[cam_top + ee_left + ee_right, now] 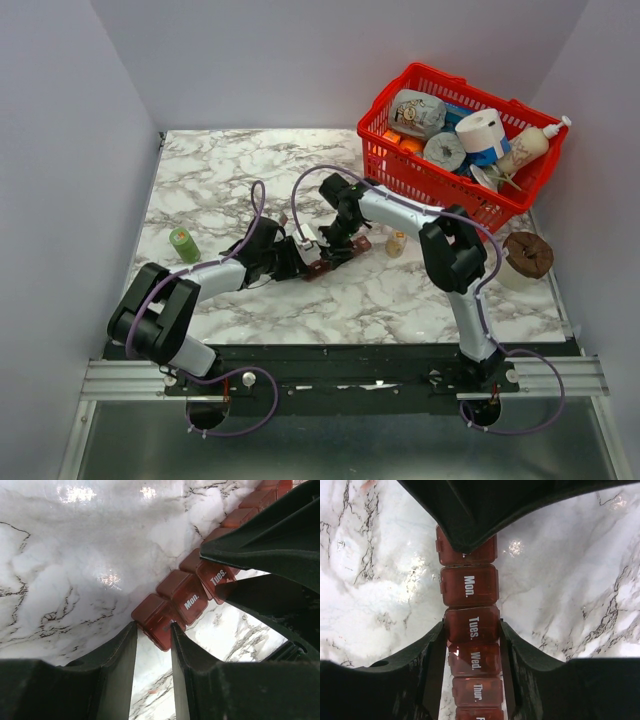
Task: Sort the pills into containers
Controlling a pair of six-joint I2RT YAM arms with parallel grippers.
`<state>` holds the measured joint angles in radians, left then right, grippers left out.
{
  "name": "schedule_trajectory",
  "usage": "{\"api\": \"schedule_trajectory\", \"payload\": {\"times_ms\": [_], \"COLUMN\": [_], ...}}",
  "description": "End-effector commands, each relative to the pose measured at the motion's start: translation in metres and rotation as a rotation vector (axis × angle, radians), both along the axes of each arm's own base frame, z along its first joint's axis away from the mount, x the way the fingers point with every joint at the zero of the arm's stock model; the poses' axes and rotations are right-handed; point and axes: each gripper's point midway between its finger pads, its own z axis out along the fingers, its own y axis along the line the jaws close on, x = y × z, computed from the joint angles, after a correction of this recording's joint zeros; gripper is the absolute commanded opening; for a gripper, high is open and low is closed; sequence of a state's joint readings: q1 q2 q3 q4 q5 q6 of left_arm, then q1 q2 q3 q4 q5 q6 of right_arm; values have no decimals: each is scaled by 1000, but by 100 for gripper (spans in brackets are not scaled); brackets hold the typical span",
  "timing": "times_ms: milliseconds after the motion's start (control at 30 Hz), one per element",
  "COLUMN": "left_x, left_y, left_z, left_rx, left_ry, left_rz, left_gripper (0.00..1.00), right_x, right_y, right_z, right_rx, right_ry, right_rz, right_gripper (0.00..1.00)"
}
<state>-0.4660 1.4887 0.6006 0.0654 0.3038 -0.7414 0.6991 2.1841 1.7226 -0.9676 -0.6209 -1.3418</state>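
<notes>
Both pairs of jaws are closed on the reddish-brown pill-organiser strip (470, 585), which lies on the marble table (220, 170) about mid-table, between the two arms. The left gripper (152, 630) pinches the end cell, next to "Mon." The right gripper (471, 630) squeezes the strip's sides at about the "Tues." and "Wed." cells.

The "Tues." lid is partly raised, so I judge the step in hand to be steadying the strip so that a lid can be opened. To do it well, one gripper should press the strip flat on the table while the other lets go and works at a lid's edge. With both squeezing, the light strip could twist or lift.

The wrist views give the day labels and the finger contact. The top view cannot, as the grippers nearly hide the strip there. Only the top view shows what lies around and beyond:
- a small bottle (397, 243) near the strip's right end
- a green cylinder (183, 243) well off to the left
- the red basket (430, 180) of oddments, farthest back

No loose pill can be made out for certain.
</notes>
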Motion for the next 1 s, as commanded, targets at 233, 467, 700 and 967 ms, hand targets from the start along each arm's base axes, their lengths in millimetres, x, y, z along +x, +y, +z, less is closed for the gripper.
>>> {"api": "schedule_trajectory", "payload": {"times_ms": [233, 467, 700, 967], "left_x": [-20, -21, -20, -21], "left_y": [23, 22, 20, 19], "left_z": [-34, -34, -31, -32], "left_rx": [142, 137, 126, 122], "left_ry": [89, 91, 87, 92], "left_rz": [-6, -11, -12, -14], "left_gripper": [39, 39, 40, 40], "right_x": [-2, 13, -2, -1], "right_y": [22, 20, 3, 2], "right_z": [25, 31, 24, 11], "right_rx": [106, 112, 76, 69], "right_ry": [148, 98, 88, 43], "right_rz": [-80, -128, -78, -88], "right_gripper": [63, 63, 71, 76]}}
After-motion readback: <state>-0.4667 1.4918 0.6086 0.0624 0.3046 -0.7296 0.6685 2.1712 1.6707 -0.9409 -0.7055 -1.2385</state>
